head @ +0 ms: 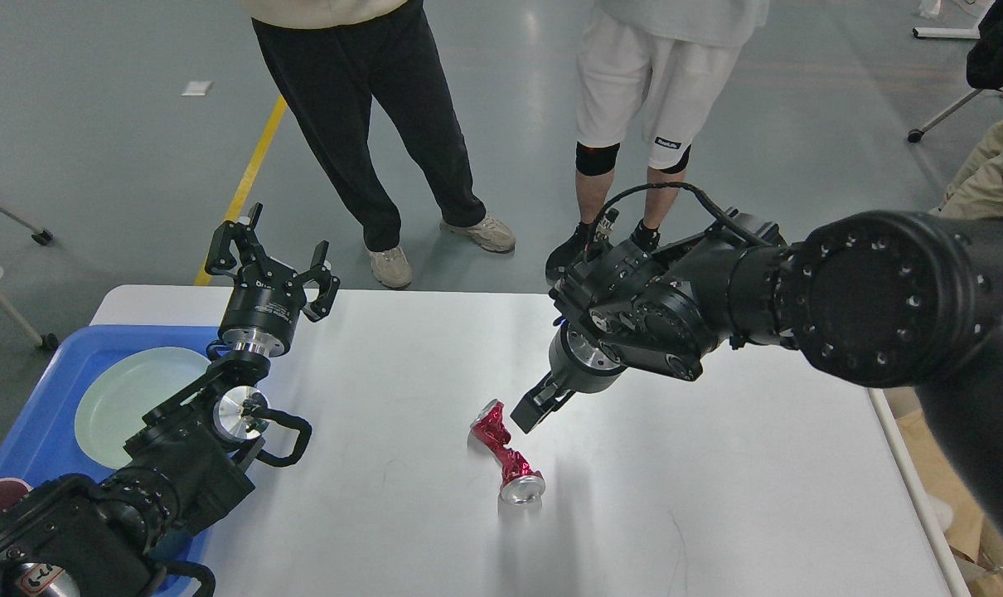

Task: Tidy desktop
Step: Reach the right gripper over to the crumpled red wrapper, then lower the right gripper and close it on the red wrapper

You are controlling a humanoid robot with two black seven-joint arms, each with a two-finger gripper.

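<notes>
A crushed red can [503,453] with silver ends lies on its side near the middle of the white desktop [402,356]. My right gripper [533,407] hangs just above and right of the can's far end; it is seen edge-on and dark, so its fingers cannot be told apart. My left gripper [271,261] is open and empty, pointing away over the desktop's far left corner, well apart from the can.
A blue tray [29,431] with a pale green plate [128,398] sits at the left edge. A beige bin with brown paper [941,489] stands at the right, mostly behind my right arm. Two people stand beyond the far edge.
</notes>
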